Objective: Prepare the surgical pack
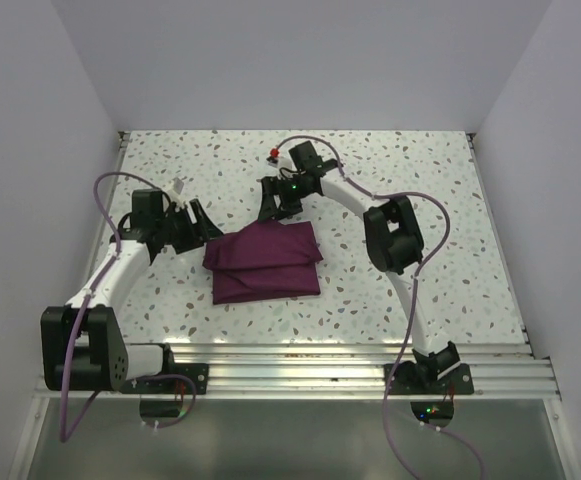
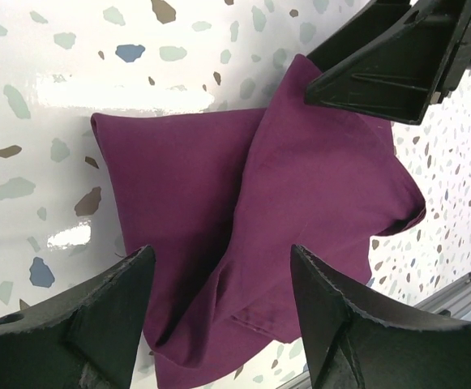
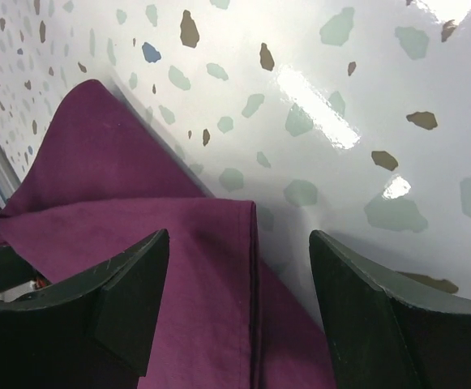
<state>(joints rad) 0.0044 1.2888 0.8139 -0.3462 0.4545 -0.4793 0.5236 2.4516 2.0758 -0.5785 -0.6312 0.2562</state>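
Your left gripper (image 2: 219, 263) stands open over the surgical pack (image 2: 178, 178), holding nothing; your right gripper (image 3: 239, 243) gapes empty too. It lies folded at centre frame on the table (image 1: 420, 170). Likely between folds: next you must pinch an edge cleanly.
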